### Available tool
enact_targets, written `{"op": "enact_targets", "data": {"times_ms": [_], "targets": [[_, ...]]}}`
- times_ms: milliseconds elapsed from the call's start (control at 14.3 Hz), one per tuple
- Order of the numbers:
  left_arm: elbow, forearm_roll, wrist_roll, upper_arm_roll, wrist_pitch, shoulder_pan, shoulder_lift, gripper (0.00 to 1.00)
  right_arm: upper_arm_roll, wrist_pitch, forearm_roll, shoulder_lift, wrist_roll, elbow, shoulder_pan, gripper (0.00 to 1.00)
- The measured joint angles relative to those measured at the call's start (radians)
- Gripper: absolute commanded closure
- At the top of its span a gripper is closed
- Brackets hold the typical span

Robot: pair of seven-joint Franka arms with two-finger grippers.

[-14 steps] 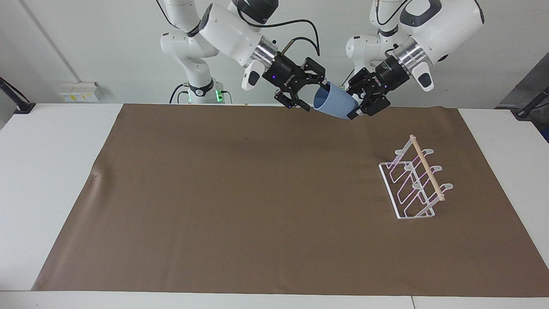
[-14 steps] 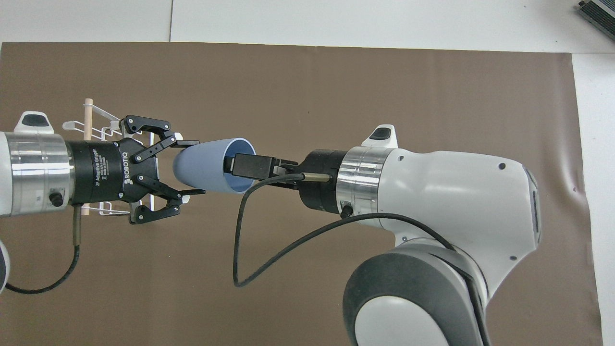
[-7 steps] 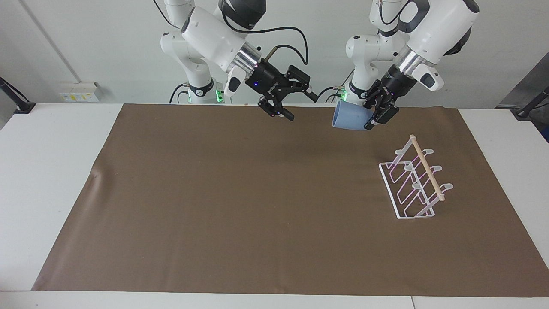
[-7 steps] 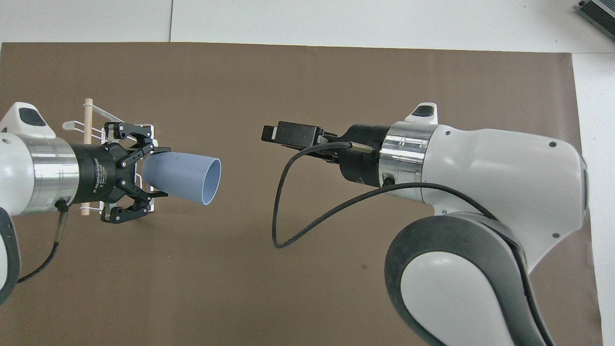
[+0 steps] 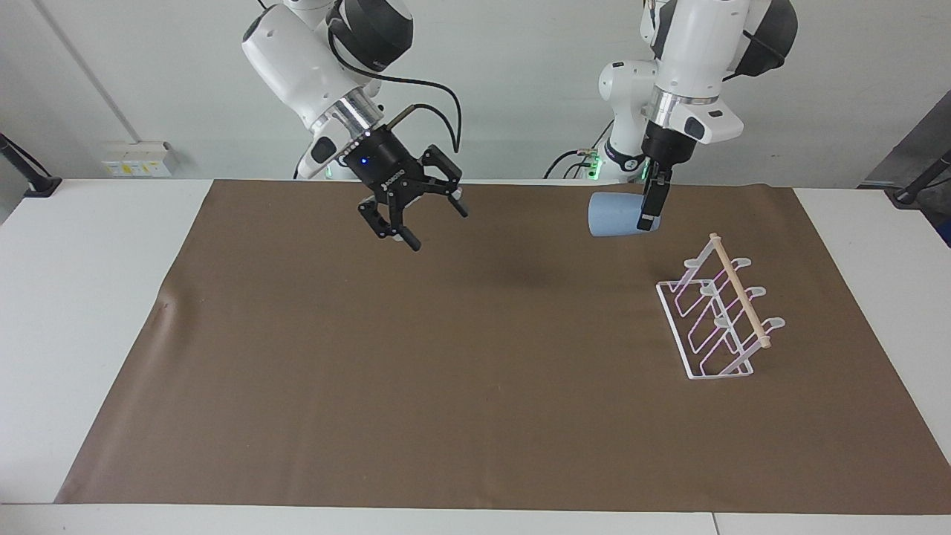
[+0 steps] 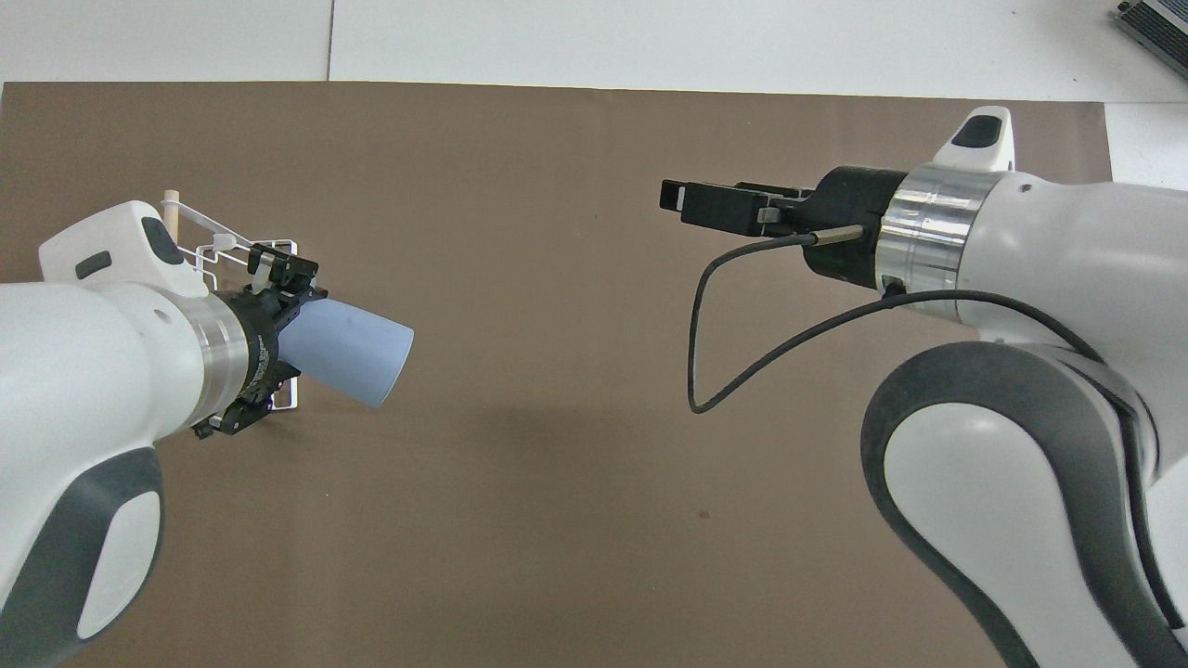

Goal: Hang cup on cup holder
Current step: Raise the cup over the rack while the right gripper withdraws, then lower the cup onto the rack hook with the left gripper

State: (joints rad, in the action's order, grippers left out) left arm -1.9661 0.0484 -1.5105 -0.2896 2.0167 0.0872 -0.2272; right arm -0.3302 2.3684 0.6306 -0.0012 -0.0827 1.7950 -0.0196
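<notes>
Over the mat just robot-side of the cup holder (image 5: 719,310), the left gripper (image 5: 648,215) clamps the blue cup (image 5: 614,215) sideways—unless turned mouth-down it may glance off a peg—while the right gripper (image 5: 405,215) moves away, fingers spread.

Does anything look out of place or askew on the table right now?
Nothing stands out. The cup holder stands upright on the brown mat, and the light blue cup is held sideways in the air by the left end effector, no damage showing.
</notes>
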Motion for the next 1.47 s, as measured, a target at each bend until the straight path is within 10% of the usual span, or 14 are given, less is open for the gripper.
{"op": "enact_targets", "data": {"times_ms": [840,1470], "targets": [[0.034,0.455,0.268,0.018,0.271,-0.109,0.119,1.0,0.159,-0.628,-0.54,0.0,-0.114,-0.209,0.001,0.0],[0.109,0.582,0.27,0.019,0.386,-0.179,0.298,1.0,0.22,-0.783,-0.627,-0.003,-0.012,-0.203,0.001,0.0]]}}
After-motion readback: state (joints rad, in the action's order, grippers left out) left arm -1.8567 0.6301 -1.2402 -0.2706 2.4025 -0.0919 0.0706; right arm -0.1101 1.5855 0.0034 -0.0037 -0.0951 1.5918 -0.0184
